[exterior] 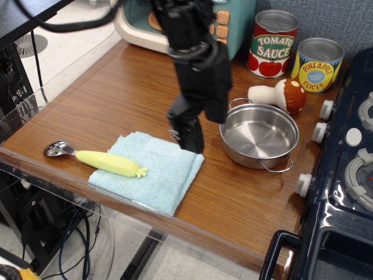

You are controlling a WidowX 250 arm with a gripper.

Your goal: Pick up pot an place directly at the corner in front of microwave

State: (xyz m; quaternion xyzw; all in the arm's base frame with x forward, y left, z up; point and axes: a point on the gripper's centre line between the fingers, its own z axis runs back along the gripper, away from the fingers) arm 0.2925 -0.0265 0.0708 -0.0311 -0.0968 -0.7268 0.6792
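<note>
The shiny steel pot (259, 136) sits upright and empty on the brown table, right of centre, with two thin wire loop handles. My black gripper (190, 138) hangs just left of the pot, over the right edge of a light blue towel (150, 169). Its fingers look close together and hold nothing I can see. The cream and teal microwave (224, 23) with orange buttons stands at the back, partly hidden by my arm. The tabletop corner in front of it (119, 52) has a clear acrylic edge.
A yellow-handled spoon (96, 158) lies on the towel's left side. A toy mushroom (278, 94), a tomato sauce can (272, 44) and a pineapple slices can (317, 64) stand behind the pot. A dark blue toy stove (344, 175) fills the right side.
</note>
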